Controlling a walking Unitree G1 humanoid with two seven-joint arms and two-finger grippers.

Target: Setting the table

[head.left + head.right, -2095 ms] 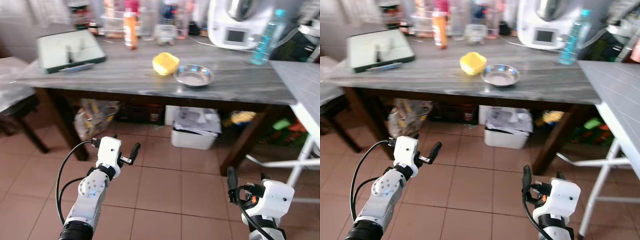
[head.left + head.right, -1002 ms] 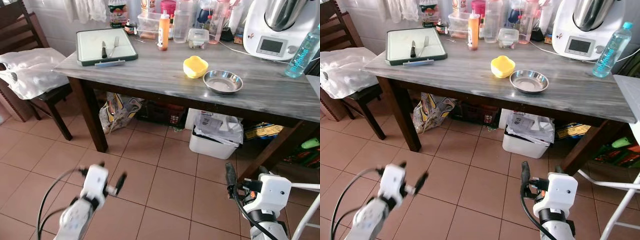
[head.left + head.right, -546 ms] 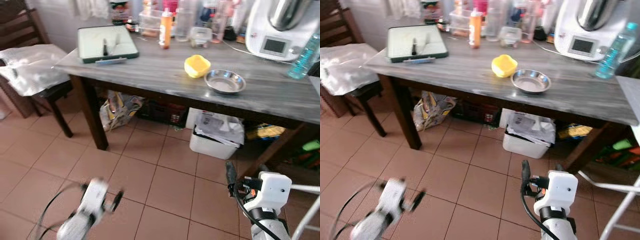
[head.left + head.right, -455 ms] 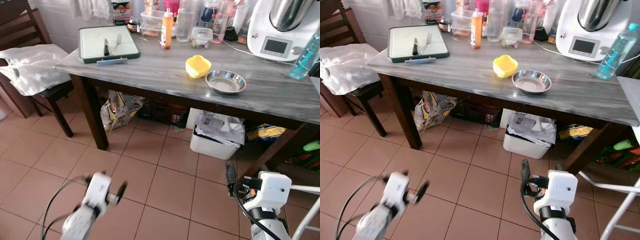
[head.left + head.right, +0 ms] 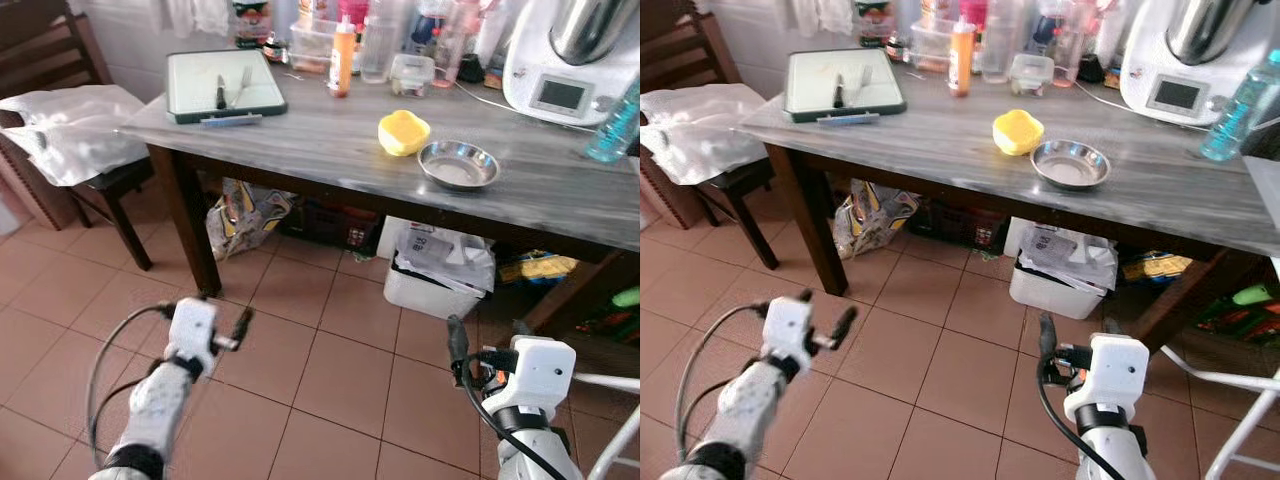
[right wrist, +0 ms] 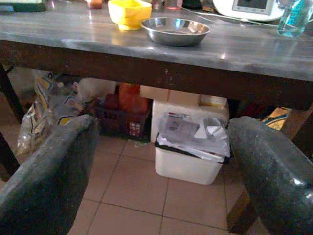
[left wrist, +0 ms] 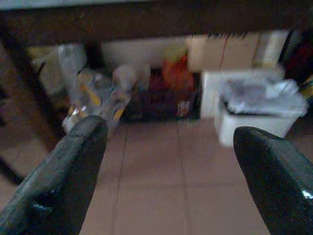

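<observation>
A yellow bowl (image 5: pixel 403 131) and a steel bowl (image 5: pixel 458 165) sit side by side on the grey wooden table (image 5: pixel 330 135). At the table's far left corner lies a green-rimmed board (image 5: pixel 225 85) with a knife and a fork on it. Both arms hang low over the tiled floor, well short of the table. My left gripper (image 5: pixel 215 315) is open with nothing in it, its fingers (image 7: pixel 73 166) spread wide. My right gripper (image 5: pixel 488 340) is open too, fingers (image 6: pixel 44 181) wide apart and pointing under the table.
Bottles, jars and an orange bottle (image 5: pixel 343 55) line the table's back edge, beside a white appliance (image 5: pixel 575 55) and a blue water bottle (image 5: pixel 620 120). Under the table stand a white bin (image 5: pixel 440 270) and a bag (image 5: pixel 245 215). A cloth-draped chair (image 5: pixel 60 130) is left.
The camera has shifted a little, so the table sits slightly further right. My left arm has moved forward and is still blurred. The right arm has moved a little.
</observation>
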